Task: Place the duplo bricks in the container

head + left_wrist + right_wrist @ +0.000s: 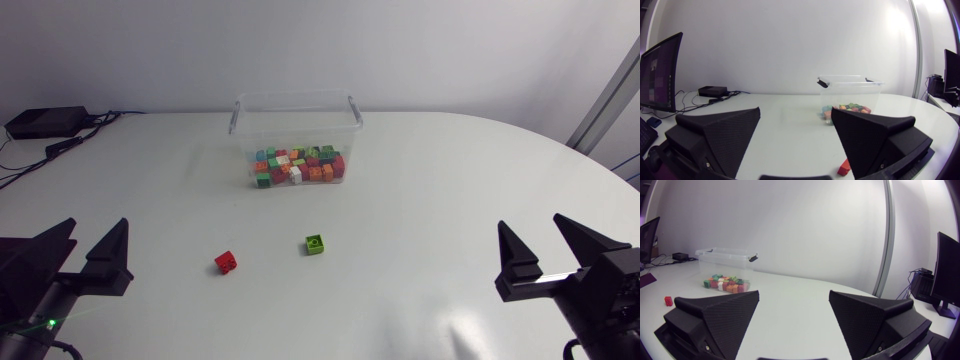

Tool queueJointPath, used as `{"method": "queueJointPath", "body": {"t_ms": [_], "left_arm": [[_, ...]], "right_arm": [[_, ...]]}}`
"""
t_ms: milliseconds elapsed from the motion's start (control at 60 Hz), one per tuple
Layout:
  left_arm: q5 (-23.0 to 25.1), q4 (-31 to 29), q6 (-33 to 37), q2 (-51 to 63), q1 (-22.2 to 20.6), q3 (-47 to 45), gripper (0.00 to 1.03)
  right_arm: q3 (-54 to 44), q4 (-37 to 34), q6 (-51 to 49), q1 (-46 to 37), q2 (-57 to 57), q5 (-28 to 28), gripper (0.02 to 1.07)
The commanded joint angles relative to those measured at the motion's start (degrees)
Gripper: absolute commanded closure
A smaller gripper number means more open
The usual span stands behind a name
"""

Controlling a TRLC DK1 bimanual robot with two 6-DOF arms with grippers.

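Two bricks loose, both claws open and empty

Only the head view shows the green brick (316, 244). It lies on the table in front of the container (292, 98) of mixed bricks (297, 167), with the red brick (226, 262) near it. The left gripper (97, 226) and right gripper (531, 224) stand with fingers spread, holding nothing, well apart from both loose bricks; the red one lies ahead of the left gripper

both end effectors (96, 226) (531, 223) spread wide
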Motion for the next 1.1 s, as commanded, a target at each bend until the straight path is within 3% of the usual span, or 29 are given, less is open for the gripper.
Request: {"method": "queueJointPath", "body": {"t_ms": [0, 467, 750, 1083], "left_arm": [[-0.08, -0.5, 0.43, -0.47, -0.47, -0.71, 0.05], [0.01, -0.06, 2.1, -0.65, -1.26, 0.08, 0.05], [0.01, -4.63, 1.83, -0.12, -2.67, 7.2, 0.05], [0.01, -7.97, 1.92, 20.36, -3.63, 18.36, 0.1]], "right_arm": [[-1.1, -0.47, 1.14, 0.4, -0.3, -0.25, 0.06], [-0.4, 0.41, 1.58, 0.58, -0.47, -0.08, 0.06], [3.29, 0.67, 1.67, 0.75, 0.93, 0.19, 0.06], [15.42, 2.08, 2.64, 1.28, 20.8, 0.28, 0.06]]}}
